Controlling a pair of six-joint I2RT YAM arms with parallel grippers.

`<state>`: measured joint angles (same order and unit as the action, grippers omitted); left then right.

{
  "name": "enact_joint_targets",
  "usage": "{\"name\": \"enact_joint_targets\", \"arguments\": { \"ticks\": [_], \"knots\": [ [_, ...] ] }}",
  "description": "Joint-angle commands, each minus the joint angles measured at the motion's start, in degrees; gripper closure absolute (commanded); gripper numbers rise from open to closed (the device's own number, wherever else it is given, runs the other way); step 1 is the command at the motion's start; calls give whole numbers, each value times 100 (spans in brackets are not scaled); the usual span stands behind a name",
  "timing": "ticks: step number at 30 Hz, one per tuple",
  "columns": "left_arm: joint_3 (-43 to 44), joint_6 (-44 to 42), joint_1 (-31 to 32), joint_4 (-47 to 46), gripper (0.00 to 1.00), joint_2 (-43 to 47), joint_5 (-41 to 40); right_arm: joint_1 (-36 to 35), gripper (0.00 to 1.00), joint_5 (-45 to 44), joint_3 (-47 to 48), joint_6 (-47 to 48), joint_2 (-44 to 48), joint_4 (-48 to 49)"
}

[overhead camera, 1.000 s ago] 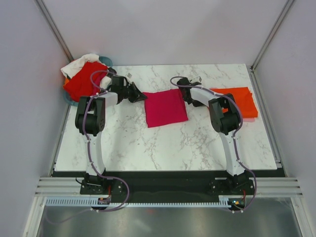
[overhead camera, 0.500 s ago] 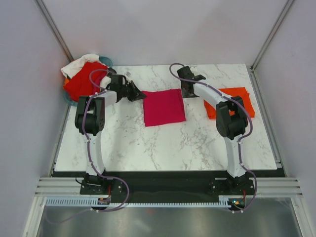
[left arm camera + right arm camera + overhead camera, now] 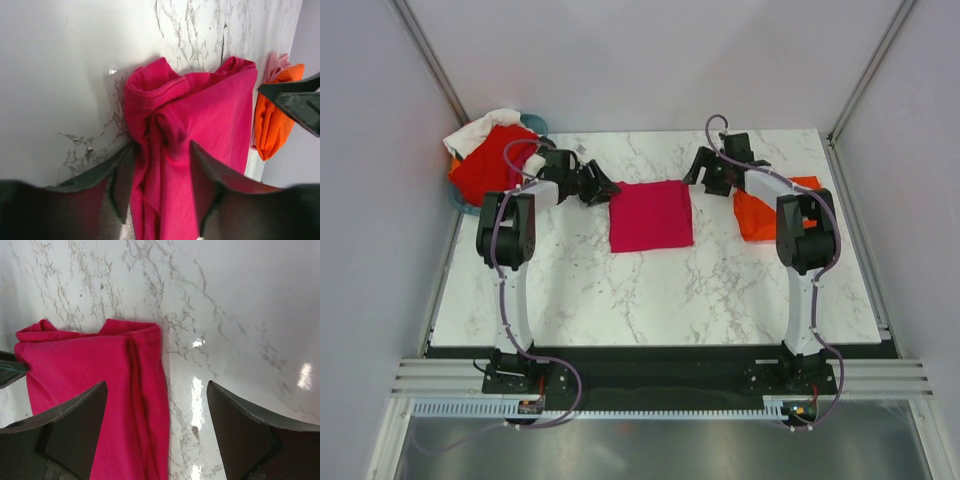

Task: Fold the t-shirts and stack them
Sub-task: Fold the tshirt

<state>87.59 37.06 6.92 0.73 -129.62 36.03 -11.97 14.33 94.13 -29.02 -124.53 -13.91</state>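
Note:
A magenta-pink t-shirt [image 3: 651, 216] lies folded into a rectangle at the middle of the table. My left gripper [image 3: 604, 188] is at its far left corner. In the left wrist view its jaws [image 3: 162, 145] stand apart, straddling a bunched fold of the pink shirt [image 3: 200, 115]. My right gripper [image 3: 697, 176] hovers open by the far right corner; the pink shirt's edge [image 3: 100, 375] lies below the wide jaws [image 3: 157, 385], untouched. An orange t-shirt [image 3: 770, 212] lies folded to the right. Red [image 3: 485, 168] and white [image 3: 485, 128] t-shirts are heaped at the back left.
The teal basket [image 3: 461, 201] under the heap sits at the table's back left corner. Marble table [image 3: 650, 290] runs bare toward the arm bases. Booth walls close in on the left, back and right. The right arm's elbow [image 3: 805, 225] is over the orange shirt.
Both grippers have opened and let go of the pink shirt. The right gripper has pulled back and to the left, toward the shirt's corner. The shirt has settled slightly leftward.

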Motion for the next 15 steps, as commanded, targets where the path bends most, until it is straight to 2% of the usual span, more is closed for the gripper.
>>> {"name": "enact_joint_targets", "arguments": {
  "ticks": [1,4,10,15],
  "knots": [
    [-5,-76,-33,59,40,130,-227,-51,12,1054,70,-429,-326,784],
    [-58,-102,-50,59,36,227,-246,-25,18,1353,167,-526,-598,899],
    [-198,-111,-112,59,34,385,-246,-34,27,1512,194,-614,-941,1040],
    [-339,-172,-156,50,34,499,-342,-16,40,1494,202,-588,-1038,1057]
  ]
}}
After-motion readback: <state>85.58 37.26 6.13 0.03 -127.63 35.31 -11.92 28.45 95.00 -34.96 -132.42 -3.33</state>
